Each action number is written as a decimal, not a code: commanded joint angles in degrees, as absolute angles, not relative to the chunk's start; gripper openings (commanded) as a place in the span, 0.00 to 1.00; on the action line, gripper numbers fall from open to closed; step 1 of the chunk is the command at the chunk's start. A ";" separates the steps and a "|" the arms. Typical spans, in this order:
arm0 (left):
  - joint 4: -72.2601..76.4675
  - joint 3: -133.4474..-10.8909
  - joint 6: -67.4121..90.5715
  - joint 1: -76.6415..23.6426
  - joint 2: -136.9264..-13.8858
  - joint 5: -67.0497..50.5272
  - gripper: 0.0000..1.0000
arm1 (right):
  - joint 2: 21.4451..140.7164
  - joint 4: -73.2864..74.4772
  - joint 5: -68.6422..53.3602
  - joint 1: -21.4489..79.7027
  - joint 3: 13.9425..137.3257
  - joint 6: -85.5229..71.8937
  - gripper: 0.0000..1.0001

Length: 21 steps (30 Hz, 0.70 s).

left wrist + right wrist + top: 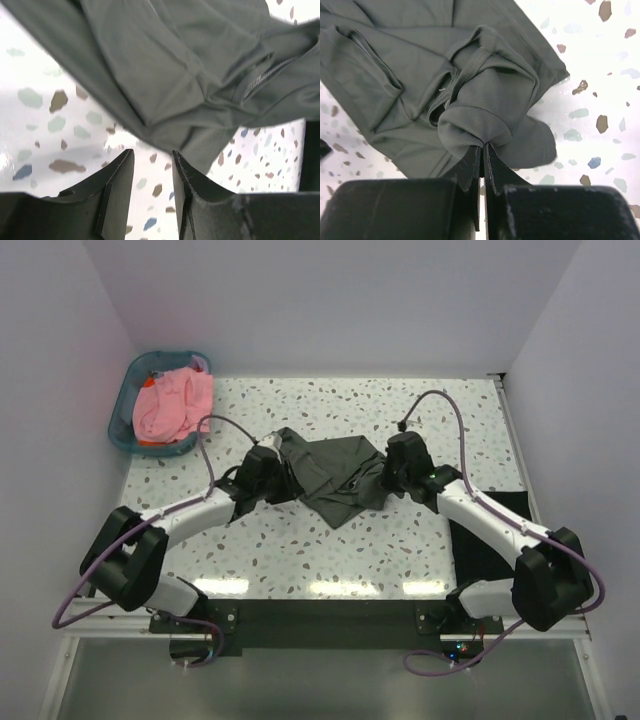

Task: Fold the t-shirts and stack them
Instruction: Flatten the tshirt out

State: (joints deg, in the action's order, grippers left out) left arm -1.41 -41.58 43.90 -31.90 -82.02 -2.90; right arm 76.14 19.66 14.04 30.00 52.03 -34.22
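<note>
Nearest: black t-shirt [478, 555] flat at table [330, 550] right edge. Mid-table: my right claw [483, 147] pinched shut on fold of olive-grey t-shirt [335, 480]; my left claw [152, 160] parted, empty, just short of same shirt. Farthest: pink t-shirt [170, 405] in teal basket [124, 400].

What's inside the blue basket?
A pink shirt fills the basket, and an orange bit peeks out at its near edge. Whatever lies underneath is covered.
</note>
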 commanded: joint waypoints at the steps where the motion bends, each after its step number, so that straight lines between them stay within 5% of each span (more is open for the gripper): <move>1: -1.67 -49.12 43.16 -31.73 -88.04 2.02 0.41 | 78.48 22.68 14.51 30.50 50.63 -32.78 0.00; 21: -4.74 -69.60 37.97 -36.56 -108.45 5.18 0.56 | 79.37 20.57 12.83 30.50 48.87 -31.46 0.00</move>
State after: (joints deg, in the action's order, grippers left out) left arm -2.92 -65.63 40.71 -34.74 -106.72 2.96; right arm 79.46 22.24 13.26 30.35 49.15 -32.27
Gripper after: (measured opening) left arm 0.560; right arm 0.015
